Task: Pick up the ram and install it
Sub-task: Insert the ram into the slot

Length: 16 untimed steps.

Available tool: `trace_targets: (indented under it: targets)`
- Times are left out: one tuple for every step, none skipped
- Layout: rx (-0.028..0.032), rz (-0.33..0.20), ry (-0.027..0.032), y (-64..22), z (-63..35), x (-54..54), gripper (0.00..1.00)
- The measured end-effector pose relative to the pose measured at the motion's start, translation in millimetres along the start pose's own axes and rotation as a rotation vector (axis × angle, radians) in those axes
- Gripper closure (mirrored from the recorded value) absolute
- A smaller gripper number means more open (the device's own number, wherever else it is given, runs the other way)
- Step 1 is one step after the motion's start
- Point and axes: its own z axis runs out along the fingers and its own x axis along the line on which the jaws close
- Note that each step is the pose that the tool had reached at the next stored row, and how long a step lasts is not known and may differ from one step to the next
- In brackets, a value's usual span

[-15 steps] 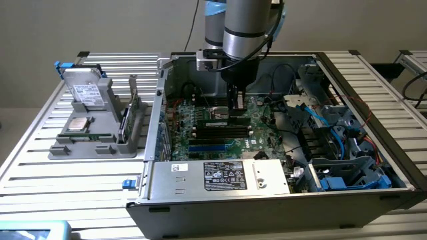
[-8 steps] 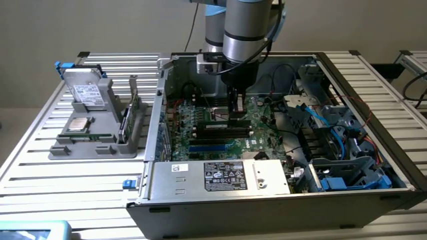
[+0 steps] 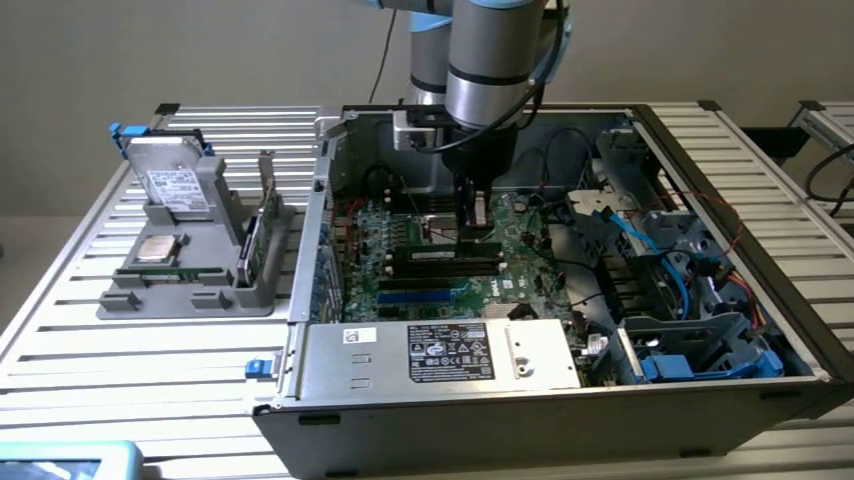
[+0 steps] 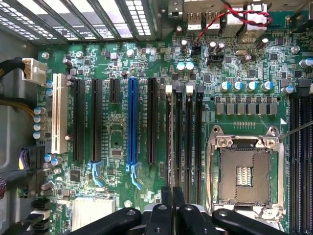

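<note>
We see the gripper reaching down into the open computer case, its two fingers pressed almost together above the black memory slots of the motherboard, beside the empty processor socket. In the exterior view a narrow green and dark strip, which we take to be the ram, lies directly beneath the fingertips and runs along the slots. We cannot tell whether it is pinched or already seated.
</note>
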Motion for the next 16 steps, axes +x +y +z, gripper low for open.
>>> trace_targets:
  targets:
    - [0.0000, 0.000, 0.0004, 0.0, 0.5, 0.0, 0.88]
    - [0.0000, 0.000, 0.0007, 0.0, 0.8, -0.1, 0.88]
    - [0.0000, 0.000, 0.0010, -0.1, 1.1, -0.1, 0.88]
    - [-0.0001, 0.000, 0.0014, 0.0, 1.3, 0.0, 0.88]
    - [0.0000, 0.000, 0.0014, 0.0, 1.5, -0.1, 0.88]
    - [0.0000, 0.000, 0.0013, 0.0, 1.9, -0.1, 0.88]
    - [0.0001, 0.000, 0.0014, 0.0, 2.2, -0.1, 0.88]
    - [0.0001, 0.000, 0.0016, -0.1, 2.7, -0.2, 0.88]
    - [0.0002, 0.000, 0.0017, -0.1, 3.2, -0.2, 0.88]
    - [0.0002, 0.000, 0.0018, -0.1, 3.6, -0.2, 0.88]
    - [0.0002, 0.000, 0.0019, -0.1, 3.9, -0.2, 0.88]
    - [0.0001, 0.000, 0.0021, 0.0, 4.1, -0.2, 0.88]
    - [0.0001, 0.000, 0.0021, 0.0, 4.2, -0.2, 0.88]
    - [0.0001, 0.000, 0.0021, 0.0, 4.2, -0.2, 0.88]
    - [0.0002, 0.000, 0.0018, 0.0, 4.4, -0.2, 0.88]
    - [0.0002, 0.000, 0.0018, 0.0, 4.6, -0.2, 0.88]
